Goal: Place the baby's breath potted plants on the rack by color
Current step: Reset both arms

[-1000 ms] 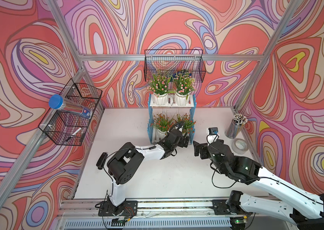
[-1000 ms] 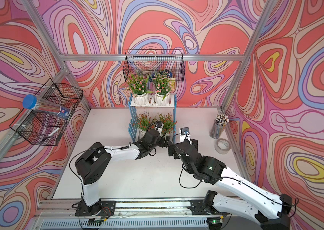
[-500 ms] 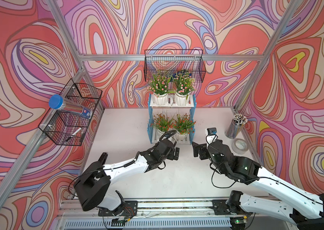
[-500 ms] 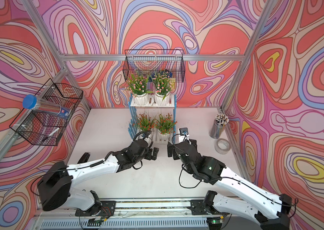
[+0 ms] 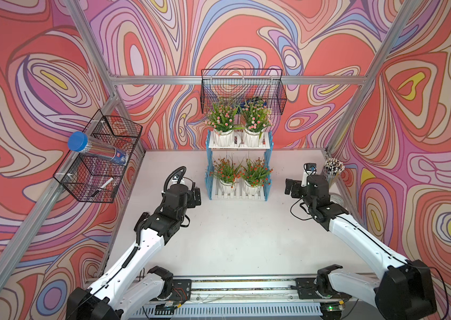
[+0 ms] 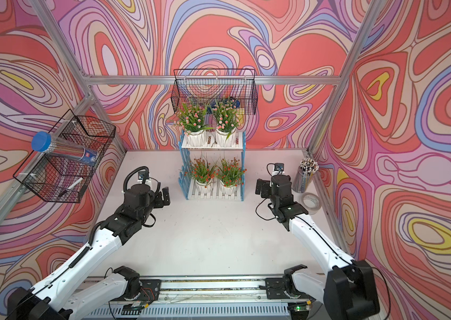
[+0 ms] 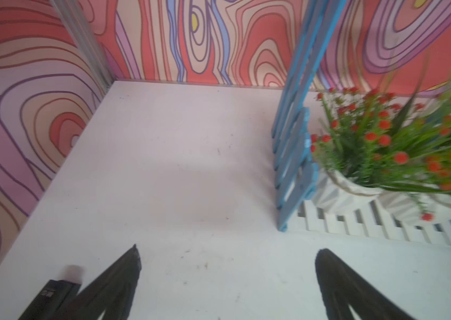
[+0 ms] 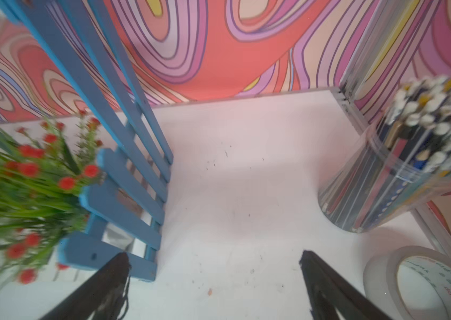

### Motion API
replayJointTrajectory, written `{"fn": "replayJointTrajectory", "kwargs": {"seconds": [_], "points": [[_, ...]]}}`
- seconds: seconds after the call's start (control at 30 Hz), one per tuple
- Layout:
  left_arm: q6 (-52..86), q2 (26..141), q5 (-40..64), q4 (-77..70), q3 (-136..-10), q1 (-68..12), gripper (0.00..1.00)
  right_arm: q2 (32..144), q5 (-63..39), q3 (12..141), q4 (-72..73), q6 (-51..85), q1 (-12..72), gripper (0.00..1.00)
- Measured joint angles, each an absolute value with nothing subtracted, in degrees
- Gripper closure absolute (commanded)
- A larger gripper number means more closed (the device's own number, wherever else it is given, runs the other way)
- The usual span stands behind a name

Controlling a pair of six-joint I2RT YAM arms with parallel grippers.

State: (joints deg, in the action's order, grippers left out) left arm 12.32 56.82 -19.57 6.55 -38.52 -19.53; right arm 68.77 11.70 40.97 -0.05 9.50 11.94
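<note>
Red-orange pair [image 5: 228, 171] sits on rack [image 5: 208, 171] lower tier, pink pair [image 5: 223, 119] up top; L gripper [image 5: 196, 196] has backed off left, R gripper [image 5: 290, 188] right, both wide open, empty: sort looks done.

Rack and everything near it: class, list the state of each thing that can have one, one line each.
Rack: standing, both shelves filled.
Pink plants: upright, top shelf.
Red-orange plants: upright, bottom shelf.
Left gripper: open, empty.
Right gripper: open, empty.
Pencil jar: upright, full.
Tape roll: lying flat.
Blue-capped tube: lying tilted across side basket.
</note>
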Motion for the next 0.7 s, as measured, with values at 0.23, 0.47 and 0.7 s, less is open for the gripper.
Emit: {"fn": "replayJointTrajectory", "kwargs": {"seconds": [0.23, 0.47, 0.7], "points": [[5.9, 67.8, -17.8, -8.7, -30.3, -8.0, 0.0, 75.2, 8.8, 33.3, 16.0, 4.7, 2.9, 0.02], [0.4, 79.3, -13.5, -29.0, -22.5, -5.9, 0.0, 86.5, 4.1, 30.8, 33.2, 4.2, -2.0, 0.02], [0.2, 87.8, -6.9, -45.6, -20.2, -2.3, 0.0, 97.3, -1.1, 24.8, 49.2, 3.8, -3.0, 0.02]]}}
